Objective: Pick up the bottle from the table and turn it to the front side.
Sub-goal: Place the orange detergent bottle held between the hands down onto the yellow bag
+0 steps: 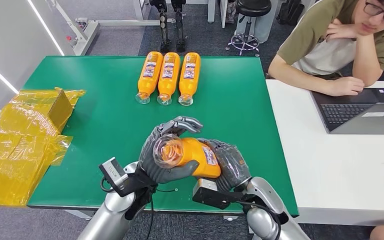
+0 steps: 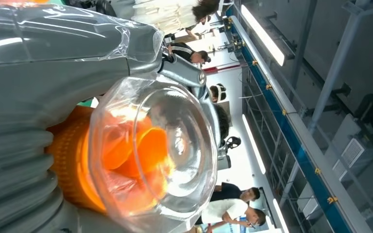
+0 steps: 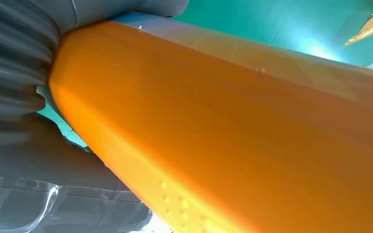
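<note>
So I've got the bottle (image 1: 192,157) lifted just above the worktop (image 1: 105,110), lying sideways. My left hand (image 1: 160,150) wraps its clear cap end, my right hand (image 1: 230,165) grips the body, so any turning happens around that left-right axis.

head view high, facing down on green table (image 1: 105,115), wrist views pressed close, sharing orange bottle (image 1: 192,155)

Robotics lab: green test table (image 1: 105,125), white desk (image 1: 330,165) with laptop (image 1: 360,112) at right, stool (image 1: 250,22) far.
</note>
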Motion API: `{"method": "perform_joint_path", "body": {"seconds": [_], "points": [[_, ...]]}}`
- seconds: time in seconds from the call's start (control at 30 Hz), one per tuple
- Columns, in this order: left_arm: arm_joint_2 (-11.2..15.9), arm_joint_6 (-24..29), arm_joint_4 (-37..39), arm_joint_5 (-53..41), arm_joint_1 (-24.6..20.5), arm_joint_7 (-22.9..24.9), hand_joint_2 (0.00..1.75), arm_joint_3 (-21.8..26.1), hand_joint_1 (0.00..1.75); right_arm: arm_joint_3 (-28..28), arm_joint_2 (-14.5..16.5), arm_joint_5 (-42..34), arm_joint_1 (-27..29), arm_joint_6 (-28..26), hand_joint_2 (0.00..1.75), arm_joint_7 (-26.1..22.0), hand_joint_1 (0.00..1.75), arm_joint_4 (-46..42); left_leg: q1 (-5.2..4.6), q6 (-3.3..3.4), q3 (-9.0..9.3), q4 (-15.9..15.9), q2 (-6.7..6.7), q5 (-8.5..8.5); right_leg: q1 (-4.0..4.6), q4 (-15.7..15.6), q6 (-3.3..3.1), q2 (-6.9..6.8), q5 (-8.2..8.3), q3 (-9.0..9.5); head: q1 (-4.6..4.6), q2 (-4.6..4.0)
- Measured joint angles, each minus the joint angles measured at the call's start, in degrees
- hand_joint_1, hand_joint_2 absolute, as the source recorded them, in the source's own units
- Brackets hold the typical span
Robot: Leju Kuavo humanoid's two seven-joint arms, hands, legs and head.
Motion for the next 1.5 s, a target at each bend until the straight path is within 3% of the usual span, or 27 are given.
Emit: {"method": "perform_joint_path", "body": {"seconds": [0.7,0.73,0.83,0.87,1.07,1.33,1.5], "points": [[0.0,0.1,1.6,0.1,-0.9,-0.7,1.75,-0.5,1.75,-0.1,0.2,0.4,0.0,-0.5,1.75,0.0,1.74,0.6,0.00,0.00,0.00,0.0,0.00,0.00,0.00,0.0,0.00,0.00,0.00,0.00,-0.01,0.00],[0.0,0.1,1.7,0.1,-0.9,-0.8,1.75,-0.5,1.75,-0.1,0.2,0.4,0.0,-0.5,1.75,0.0,1.40,0.6,0.00,0.00,0.00,0.0,0.00,0.00,0.00,0.0,0.00,0.00,0.00,0.00,-0.01,0.00],[0.0,0.1,1.8,0.3,-0.9,-1.0,1.75,-0.5,1.75,-0.1,0.2,0.6,0.1,-0.9,1.75,0.0,0.10,0.6,0.00,0.00,0.00,0.0,0.00,0.00,0.00,0.0,0.00,0.00,0.00,0.00,-0.01,0.00],[0.0,0.1,1.9,0.4,-0.9,-1.1,1.75,-0.5,1.75,-0.2,0.3,0.8,0.2,-1.0,1.75,0.0,0.00,0.6,0.00,0.00,0.00,0.0,0.00,0.00,0.00,0.0,0.00,0.00,0.00,0.00,-0.01,0.00],[-0.2,0.2,2.4,0.5,-0.9,-1.0,1.75,-0.8,1.75,-0.2,1.8,-1.0,1.4,-4.4,1.75,-3.4,0.00,-1.6,0.01,0.00,0.00,0.0,0.00,0.00,0.01,0.0,0.00,0.00,0.00,-0.01,-0.01,-0.01],[-1.8,2.2,1.5,0.6,-0.6,-1.3,1.75,-1.4,1.75,-1.3,6.0,-14.9,8.7,-14.7,1.75,-11.6,0.00,-11.8,0.01,0.01,-0.12,0.0,-0.19,-0.01,0.01,0.0,0.01,-0.17,-0.05,0.01,-0.01,0.00],[-2.4,5.5,0.3,0.2,0.3,-0.8,1.75,-0.6,1.75,-1.4,8.4,-18.1,12.1,-19.1,1.75,-15.5,0.00,-17.9,0.00,-0.05,-0.05,0.0,-0.08,-0.07,-0.01,0.0,0.01,-0.05,-0.04,-0.02,-0.02,-0.01]]}}
